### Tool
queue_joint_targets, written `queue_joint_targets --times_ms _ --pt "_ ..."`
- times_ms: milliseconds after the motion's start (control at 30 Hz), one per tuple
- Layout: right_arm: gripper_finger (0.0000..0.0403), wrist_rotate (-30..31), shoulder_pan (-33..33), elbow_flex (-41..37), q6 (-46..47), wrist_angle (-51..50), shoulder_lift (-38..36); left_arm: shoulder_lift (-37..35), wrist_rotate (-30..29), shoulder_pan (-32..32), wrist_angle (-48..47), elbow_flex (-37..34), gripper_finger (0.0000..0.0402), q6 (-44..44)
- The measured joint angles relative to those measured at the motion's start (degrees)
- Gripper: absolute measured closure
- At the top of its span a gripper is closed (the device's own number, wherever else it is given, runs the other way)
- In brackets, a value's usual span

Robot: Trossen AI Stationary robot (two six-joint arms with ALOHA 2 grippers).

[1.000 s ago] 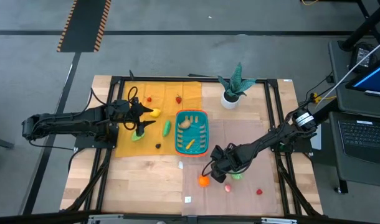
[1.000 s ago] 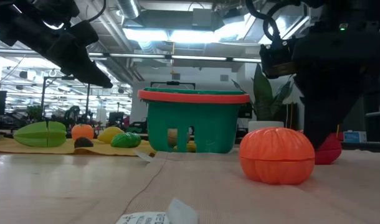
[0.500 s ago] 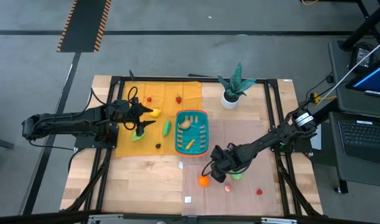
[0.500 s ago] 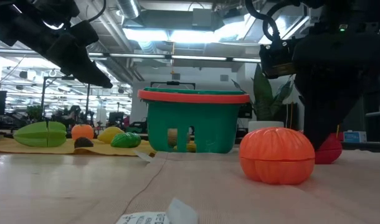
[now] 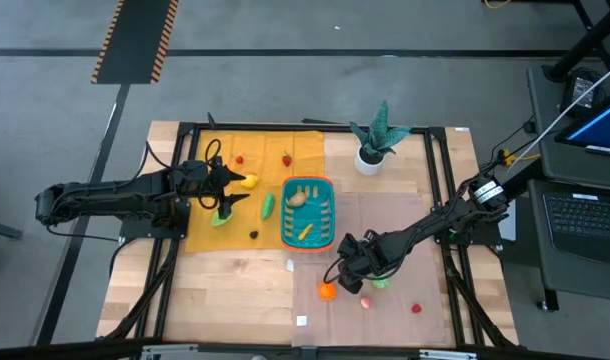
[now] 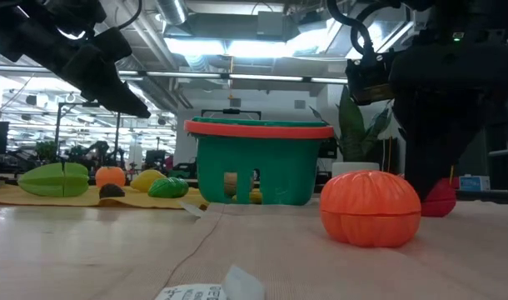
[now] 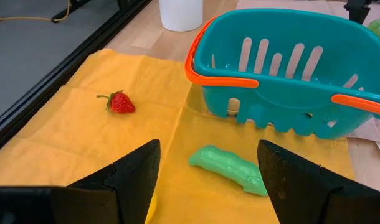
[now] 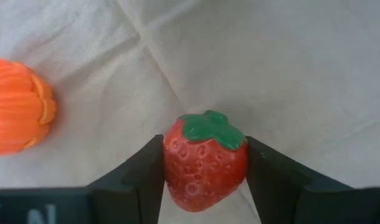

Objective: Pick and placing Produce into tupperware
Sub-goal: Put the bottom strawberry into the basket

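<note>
The teal basket with an orange rim (image 5: pixel 307 212) stands mid-table and holds a tan piece and an orange piece. My left gripper (image 5: pixel 230 190) hangs open above the yellow cloth, over a green pod (image 7: pixel 227 169) and near a small strawberry (image 7: pixel 119 102). My right gripper (image 5: pixel 347 274) is low over the tan cloth, shut on a red strawberry (image 8: pixel 205 158). An orange pumpkin (image 5: pixel 327 291) lies right beside it. In the high view the gripper hides this strawberry. My right gripper pinches the strawberry by its two red sides (image 8: pixel 171 165), one finger (image 8: pixel 140 174) on each side. The fingers come from above, pointing down. The berry sits on the tan cloth with its green cap (image 8: pixel 209 127) showing between the fingers.
On the yellow cloth (image 5: pixel 210 235) lie a yellow piece (image 5: pixel 249 181), a green slice (image 5: pixel 221 217), a dark piece (image 5: pixel 253 234) and two small red ones. Near my right gripper are a green piece (image 5: pixel 381 284) and two reddish ones (image 5: pixel 416 308). A potted plant (image 5: pixel 370 150) stands at the far edge.
</note>
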Motion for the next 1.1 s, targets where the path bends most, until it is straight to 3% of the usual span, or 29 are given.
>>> queue_joint_targets --times_ms 467,800,1100 --pt "0.0214 -0.1 0.0 0.0 -0.1 -1.5 -3.6 0.0 0.0 0.0 0.0 0.0 0.014 0.0" --pt "0.0214 10.7 0.0 0.0 -5.0 -5.6 -11.6 0.0 0.0 0.0 -0.1 0.0 0.014 0.1" --pt "0.0214 24.3 0.0 0.0 -11.9 -7.2 -18.5 0.0 0.0 0.0 -0.1 0.0 0.014 0.1"
